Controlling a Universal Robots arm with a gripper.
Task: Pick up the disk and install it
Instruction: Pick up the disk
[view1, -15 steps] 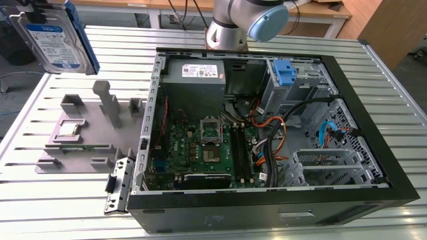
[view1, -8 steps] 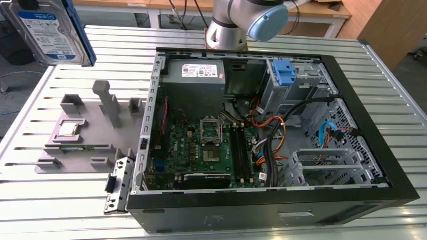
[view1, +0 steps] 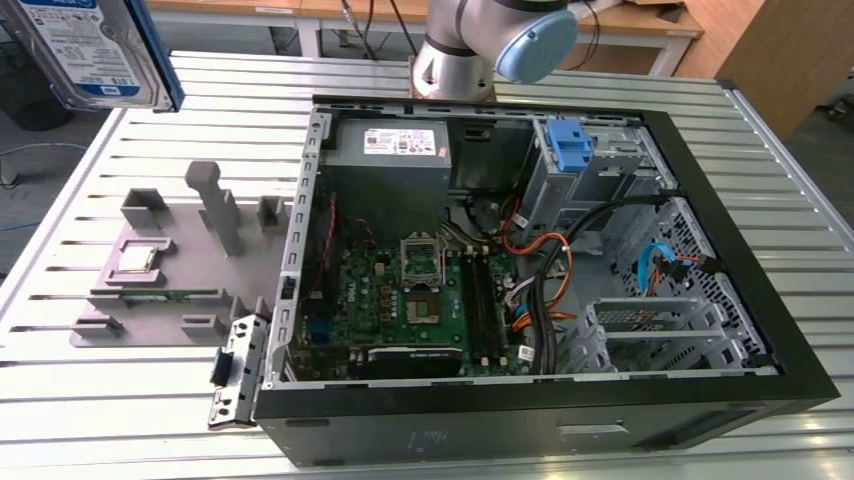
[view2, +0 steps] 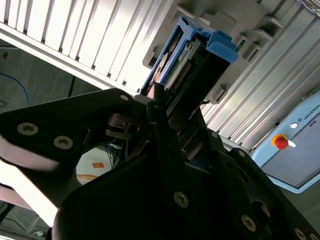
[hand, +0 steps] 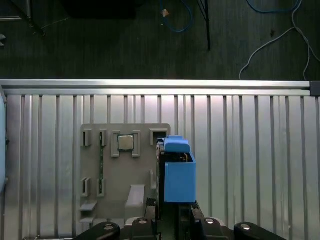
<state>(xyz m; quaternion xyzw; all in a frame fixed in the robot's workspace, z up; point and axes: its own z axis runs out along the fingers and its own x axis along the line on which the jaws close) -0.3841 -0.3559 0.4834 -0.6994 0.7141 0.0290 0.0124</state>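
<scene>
The disk, a silver-grey drive with a white-and-blue label and a blue carrier frame, hangs high above the table at the exterior view's upper left. Both wrist views show my gripper shut on one end of it. The blue carrier points away from the fingers. In the first wrist view the disk stands on edge in my gripper, over the edge of a grey fixture plate far below.
An open computer case lies on the slatted metal table, with its motherboard, cables and a grey power supply exposed. An upright blue latch marks the drive bay at its back. The fixture plate lies to the exterior view's left of the case.
</scene>
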